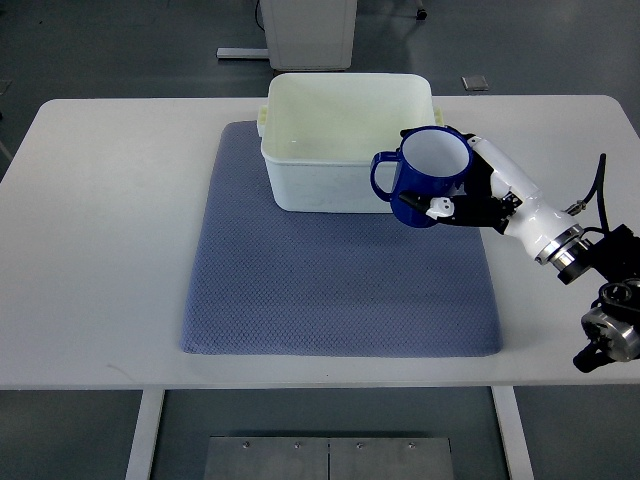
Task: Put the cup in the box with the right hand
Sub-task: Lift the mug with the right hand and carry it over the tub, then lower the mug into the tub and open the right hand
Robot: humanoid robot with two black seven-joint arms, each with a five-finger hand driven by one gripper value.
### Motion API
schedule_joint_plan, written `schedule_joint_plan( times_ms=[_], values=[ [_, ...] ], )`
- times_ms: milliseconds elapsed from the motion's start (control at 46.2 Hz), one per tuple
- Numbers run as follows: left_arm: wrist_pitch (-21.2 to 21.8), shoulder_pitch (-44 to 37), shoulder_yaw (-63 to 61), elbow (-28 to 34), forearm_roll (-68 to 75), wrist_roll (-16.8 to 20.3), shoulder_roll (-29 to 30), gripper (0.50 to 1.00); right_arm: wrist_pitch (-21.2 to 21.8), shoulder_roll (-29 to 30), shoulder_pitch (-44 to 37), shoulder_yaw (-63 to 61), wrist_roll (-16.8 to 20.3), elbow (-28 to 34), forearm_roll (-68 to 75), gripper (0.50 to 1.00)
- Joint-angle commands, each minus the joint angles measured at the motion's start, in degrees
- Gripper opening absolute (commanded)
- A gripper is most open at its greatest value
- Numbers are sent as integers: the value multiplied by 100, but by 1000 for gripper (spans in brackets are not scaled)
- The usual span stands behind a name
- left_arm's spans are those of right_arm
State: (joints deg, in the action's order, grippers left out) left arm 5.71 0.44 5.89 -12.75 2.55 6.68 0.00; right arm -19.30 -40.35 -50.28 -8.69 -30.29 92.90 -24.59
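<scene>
Gripping the blue cup [432, 175], the right hand [478, 192] hangs at the box [345, 140] front corner

One blue cup [425, 180] with a white inside and a single handle. One white plastic box [345, 140], open at the top. One blue-grey textured mat [330, 290]. One white table [100, 250]. One robot hand, the right hand [480, 190], on one white arm; no second arm shows. One white cabinet base [312, 30] beyond the table
</scene>
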Motion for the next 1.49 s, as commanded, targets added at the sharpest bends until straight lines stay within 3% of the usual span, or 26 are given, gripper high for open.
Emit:
schedule_joint_plan(
  times_ms=[0, 368, 845, 1473],
  values=[
    [0, 0, 0, -8, 0, 0, 0, 1000, -4, 53, -122, -1, 32, -9, 95, 500],
    [0, 0, 0, 1, 0, 0, 0, 1000, 5, 457, -1088, 78, 374, -553, 833, 500],
    [0, 0, 0, -8, 0, 0, 0, 1000, 31, 1925, -1783, 588, 577, -2223, 1317, 500],
    [0, 0, 8, 1, 0, 0, 0, 1000, 972, 3199, -2108, 597, 1200, -4772, 1334, 500]
  ],
)
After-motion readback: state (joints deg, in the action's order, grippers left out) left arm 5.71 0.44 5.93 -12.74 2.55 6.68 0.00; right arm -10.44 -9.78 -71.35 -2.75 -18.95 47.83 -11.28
